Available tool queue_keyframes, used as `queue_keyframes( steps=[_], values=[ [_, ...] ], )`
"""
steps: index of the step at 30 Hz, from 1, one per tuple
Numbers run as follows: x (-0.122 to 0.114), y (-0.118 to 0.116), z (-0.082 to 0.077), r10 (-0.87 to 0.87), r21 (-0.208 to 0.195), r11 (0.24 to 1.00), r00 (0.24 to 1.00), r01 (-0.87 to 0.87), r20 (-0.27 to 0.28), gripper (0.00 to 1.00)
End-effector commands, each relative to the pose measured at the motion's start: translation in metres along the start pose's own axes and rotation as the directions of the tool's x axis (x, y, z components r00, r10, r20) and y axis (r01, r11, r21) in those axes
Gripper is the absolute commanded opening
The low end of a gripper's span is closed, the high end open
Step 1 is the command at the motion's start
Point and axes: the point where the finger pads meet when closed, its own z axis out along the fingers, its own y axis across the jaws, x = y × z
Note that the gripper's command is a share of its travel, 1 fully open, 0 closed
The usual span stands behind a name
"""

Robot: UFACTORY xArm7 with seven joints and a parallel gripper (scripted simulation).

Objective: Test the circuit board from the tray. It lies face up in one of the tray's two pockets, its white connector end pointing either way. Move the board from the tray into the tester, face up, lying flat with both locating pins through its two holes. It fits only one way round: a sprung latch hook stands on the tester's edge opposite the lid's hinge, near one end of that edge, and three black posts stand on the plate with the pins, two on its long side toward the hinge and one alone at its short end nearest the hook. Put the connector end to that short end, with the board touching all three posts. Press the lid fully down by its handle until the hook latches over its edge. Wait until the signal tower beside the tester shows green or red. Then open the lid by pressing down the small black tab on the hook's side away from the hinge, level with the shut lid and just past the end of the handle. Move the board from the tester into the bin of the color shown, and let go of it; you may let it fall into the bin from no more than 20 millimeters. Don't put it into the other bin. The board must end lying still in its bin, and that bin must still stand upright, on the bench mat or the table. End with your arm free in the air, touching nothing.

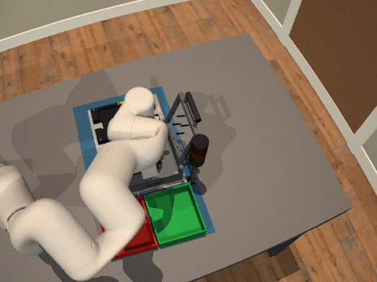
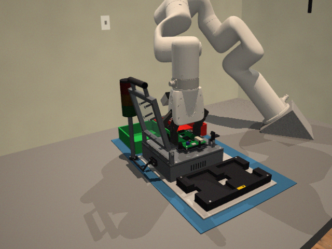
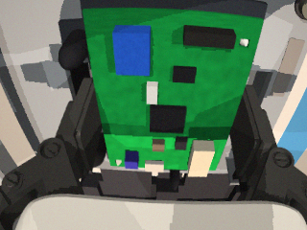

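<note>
The circuit board (image 2: 191, 144) (image 3: 129, 96) lies face up and looks flat on the tester (image 2: 179, 174), its pale connector end toward the tray and hook side. My gripper (image 2: 185, 137) (image 3: 168, 100) points down with its fingers against the board's two long edges, shut on it; the top view hides it behind the arm. The lid (image 2: 162, 125) (image 1: 192, 107) stands open with its handle (image 2: 138, 82) up. The black latch hook (image 2: 212, 136) stands beyond the board's near corner. White dots show at two board corners. The signal tower (image 1: 198, 152) (image 2: 127, 97) shows no bright lamp.
The black tray (image 2: 218, 196) has both pockets empty, beside the tester. The green bin (image 1: 186, 218) (image 2: 124, 135) and red bin (image 1: 140, 234) (image 2: 203, 129) stand beyond the tester's other end. The raised lid and tower stand close to my gripper on the hinge side.
</note>
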Motion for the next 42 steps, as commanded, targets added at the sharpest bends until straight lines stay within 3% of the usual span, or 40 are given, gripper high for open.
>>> queue_keyframes(
  steps=[1,36,37,42],
  values=[
    [-0.0007,-0.0017,-0.0016,0.001,0.005,1.000,1.000,-0.001,0.003,0.79],
    [-0.0007,-0.0019,0.0015,0.001,0.005,1.000,1.000,-0.001,0.003,0.79],
    [-0.0007,-0.0019,0.0015,0.001,0.005,1.000,1.000,-0.001,0.003,1.00],
    [-0.0007,-0.0019,0.0015,0.001,0.005,1.000,1.000,-0.001,0.003,1.00]
  ],
)
